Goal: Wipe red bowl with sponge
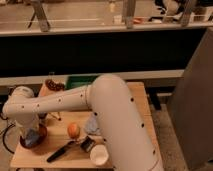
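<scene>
The red bowl sits at the front left of the wooden table. My gripper holds a blue sponge in it. The white arm reaches from the right across the table to the bowl, and its wrist hides most of the gripper and part of the bowl.
An orange lies right of the bowl. A black-handled brush and a white cup are near the front edge. A crumpled cloth lies mid-table. A green tray and a dish of dark items stand at the back.
</scene>
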Tool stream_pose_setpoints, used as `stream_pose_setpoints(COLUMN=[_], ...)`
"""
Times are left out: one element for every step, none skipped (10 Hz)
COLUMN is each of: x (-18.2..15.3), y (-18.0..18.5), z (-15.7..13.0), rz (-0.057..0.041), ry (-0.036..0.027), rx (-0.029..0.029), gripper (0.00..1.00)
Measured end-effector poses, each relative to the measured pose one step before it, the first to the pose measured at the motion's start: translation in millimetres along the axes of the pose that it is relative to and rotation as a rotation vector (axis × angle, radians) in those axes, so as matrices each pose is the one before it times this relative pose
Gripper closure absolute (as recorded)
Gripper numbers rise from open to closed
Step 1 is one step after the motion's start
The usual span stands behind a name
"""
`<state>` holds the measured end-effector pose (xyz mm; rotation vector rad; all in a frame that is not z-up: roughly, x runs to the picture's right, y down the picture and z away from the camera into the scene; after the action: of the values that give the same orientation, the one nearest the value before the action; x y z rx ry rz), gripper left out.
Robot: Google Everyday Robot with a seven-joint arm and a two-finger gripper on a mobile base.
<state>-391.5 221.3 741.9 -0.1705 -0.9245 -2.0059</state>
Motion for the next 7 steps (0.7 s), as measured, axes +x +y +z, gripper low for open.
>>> stream_pose_setpoints(x=[-5.59,-4.4,-5.94,-4.6,-4.25,-5.11,-5.17], y=[-1.89,-0.71,0.46,1.4,2.47,3.84,5.26], z=[0.88,0.68,-0.13,-0.47,-0.8,-0.31,-0.15], rz=[-0.00174,0.00233,0.00501,0.00525,0.00785,0.01074,0.01579], ry=[-0.00803,-0.00597,-0.00623,-0.00471,-0.006,-0.01205,-0.01274], rx=[0.00436,0.00194,-0.00075,-0.00167,-0.00177,-0.00307,-0.00463], gripper=[0.95,0.95,0.95,0.95,0.95,0.95,0.95])
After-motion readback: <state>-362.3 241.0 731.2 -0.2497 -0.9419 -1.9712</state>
